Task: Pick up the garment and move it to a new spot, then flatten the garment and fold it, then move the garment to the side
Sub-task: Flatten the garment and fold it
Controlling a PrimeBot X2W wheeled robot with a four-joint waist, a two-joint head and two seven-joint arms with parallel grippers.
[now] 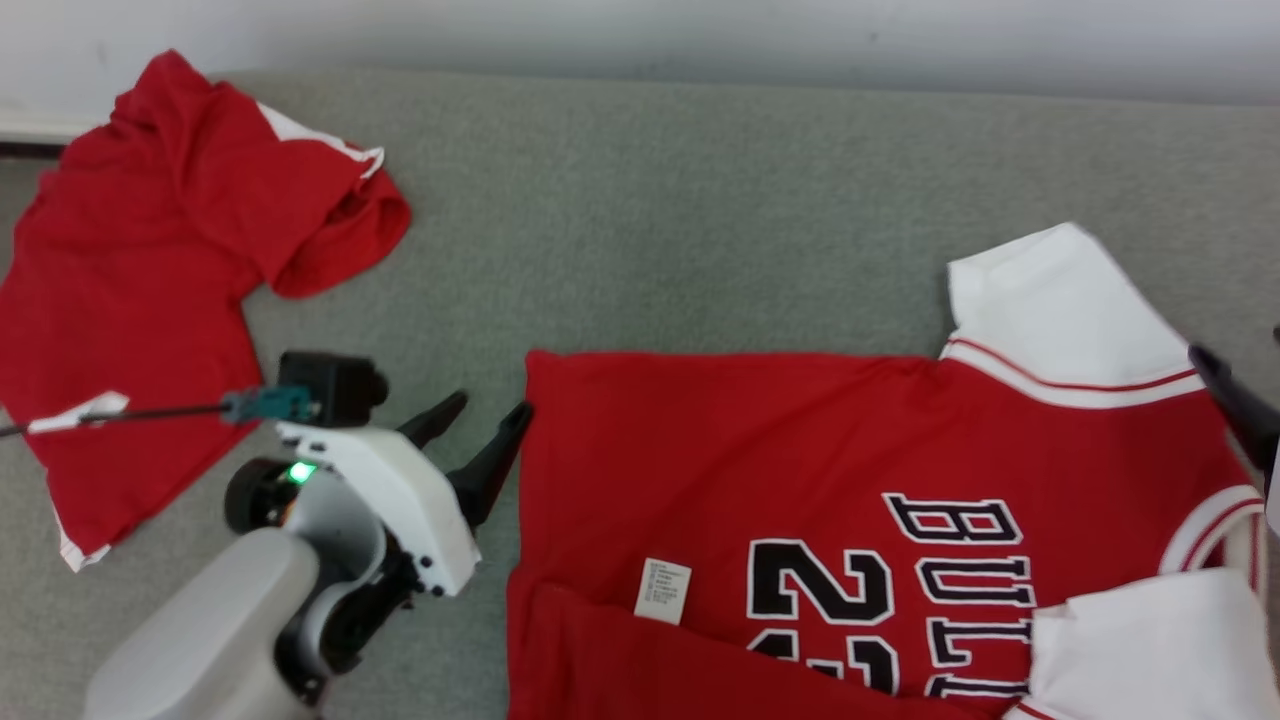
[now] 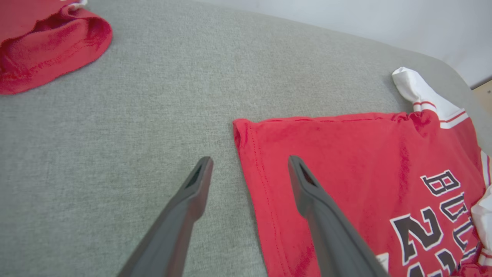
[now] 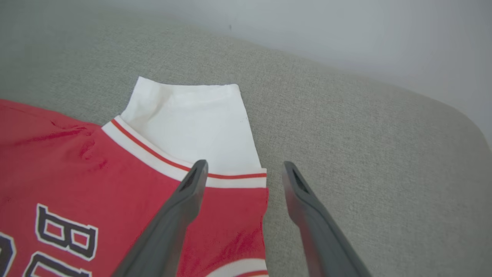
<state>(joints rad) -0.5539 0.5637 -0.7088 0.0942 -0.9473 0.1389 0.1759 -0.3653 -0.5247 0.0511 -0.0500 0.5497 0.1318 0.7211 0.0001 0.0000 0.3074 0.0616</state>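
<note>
1. Red jersey (image 1: 800, 470) lies on the grey cloth-covered bench (image 1: 650, 220), right of centre in the head view, printed side up. The black-and-white lettering and numbers are partly visible.
2. Jersey's far white sleeve (image 1: 1060, 300) is spread flat on the bench. The near white sleeve (image 1: 1150, 640) is folded in over the print and covers part of the letters.
3. A strip along the near edge of the jersey is turned up, with a white label (image 1: 662, 590) showing.
4. Left claw (image 2: 250, 159) has its fingers apart and straddles the jersey's hem just below the far hem corner, one finger over bare bench and the other over red cloth. Can't tell if either finger touches.
5. Right claw (image 3: 245, 164) also has its fingers apart, at the shoulder end. One finger sits over the red cloth by the sleeve's striped trim, the other over bare bench beside the edge. It holds nothing.
6. A second red shirt (image 1: 130, 270) lies crumpled at the far left of the bench, well apart from the jersey.
</note>
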